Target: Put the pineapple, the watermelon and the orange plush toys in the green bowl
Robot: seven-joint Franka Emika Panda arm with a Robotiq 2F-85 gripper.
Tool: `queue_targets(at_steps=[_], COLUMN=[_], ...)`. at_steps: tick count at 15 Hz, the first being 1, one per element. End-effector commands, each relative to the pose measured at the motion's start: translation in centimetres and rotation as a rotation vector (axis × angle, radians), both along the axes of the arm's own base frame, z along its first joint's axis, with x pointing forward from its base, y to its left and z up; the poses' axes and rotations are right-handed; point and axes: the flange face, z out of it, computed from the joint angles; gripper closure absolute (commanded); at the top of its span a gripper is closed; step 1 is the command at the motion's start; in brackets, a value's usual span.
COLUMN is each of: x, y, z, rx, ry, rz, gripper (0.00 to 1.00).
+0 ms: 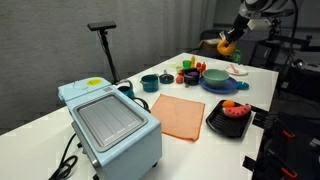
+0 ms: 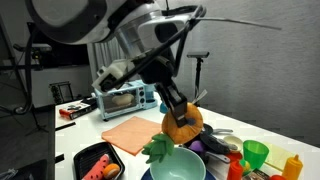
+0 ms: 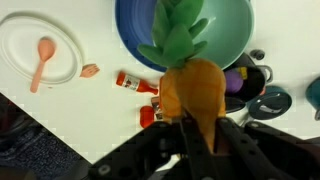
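My gripper (image 3: 190, 132) is shut on the pineapple (image 3: 192, 85), a yellow-orange plush with a green leafy tuft. It hangs in the air above the near rim of the green bowl (image 3: 228, 30). The held pineapple also shows in both exterior views (image 1: 228, 44) (image 2: 183, 126), with the gripper (image 2: 176, 108) above it and the bowl (image 2: 182, 166) (image 1: 217, 77) below. The watermelon (image 1: 236, 111) (image 2: 95, 166) lies in a black tray (image 1: 222, 125). A small orange shape next to it may be the orange; I cannot tell.
The bowl sits on a blue plate (image 3: 125, 30). Red bottles (image 3: 135, 84), a white plate with a pink spoon (image 3: 40, 55) and dark cups (image 3: 272, 100) lie around it. A toaster oven (image 1: 110, 125) and an orange cloth (image 1: 180, 115) are further off.
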Motion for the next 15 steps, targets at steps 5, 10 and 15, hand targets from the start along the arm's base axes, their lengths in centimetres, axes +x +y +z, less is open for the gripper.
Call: queue_targets(at_steps=[5,10,15], x=[7.2,7.8,7.6], y=[0.9,3.0,7.0], z=[-6.3,-11.4,-14.3], rx=[0.022,0.094,0.131], ry=[0.081,0.179,0.277], rz=[-0.028,0.016,0.080], gripper=[0.97,0.97,0.45])
